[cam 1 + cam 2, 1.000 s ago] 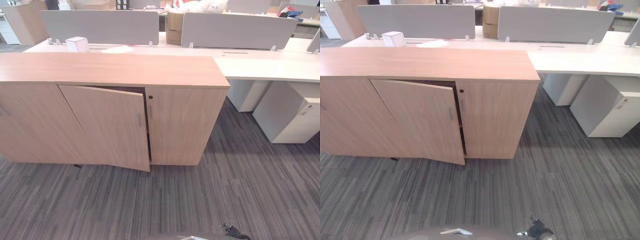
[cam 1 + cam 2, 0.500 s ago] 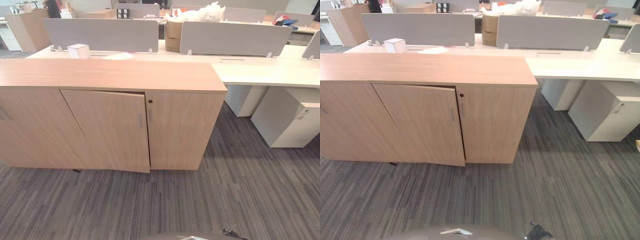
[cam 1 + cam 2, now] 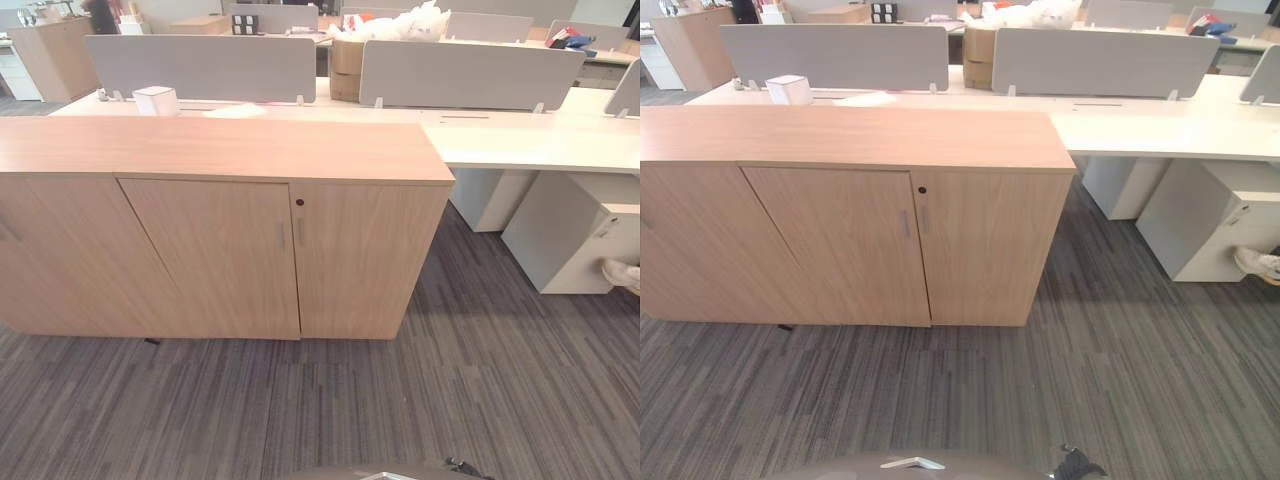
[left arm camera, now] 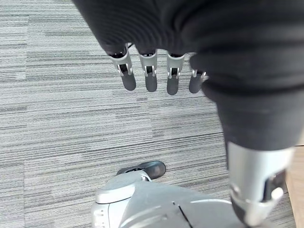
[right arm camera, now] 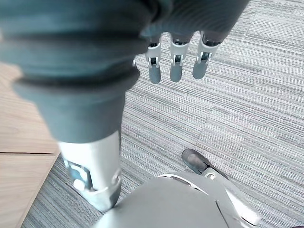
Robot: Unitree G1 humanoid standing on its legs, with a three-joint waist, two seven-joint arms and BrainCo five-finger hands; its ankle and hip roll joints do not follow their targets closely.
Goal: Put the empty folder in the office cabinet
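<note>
Wooden cabinet [image 3: 225,215] doors sit flush shut with no folder to see, presumably inside, so I judge I'm finished: left hand [image 4: 156,71] and right hand [image 5: 175,59] hang empty over carpet [image 3: 970,400], fingers straight.

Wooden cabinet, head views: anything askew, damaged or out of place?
Nothing stands out. The light wooden office cabinet has its doors shut flush, with the left door level against the right door. Its top is bare. Both hands hang with straight fingers above the grey striped carpet: left hand, right hand, holding nothing.
</note>
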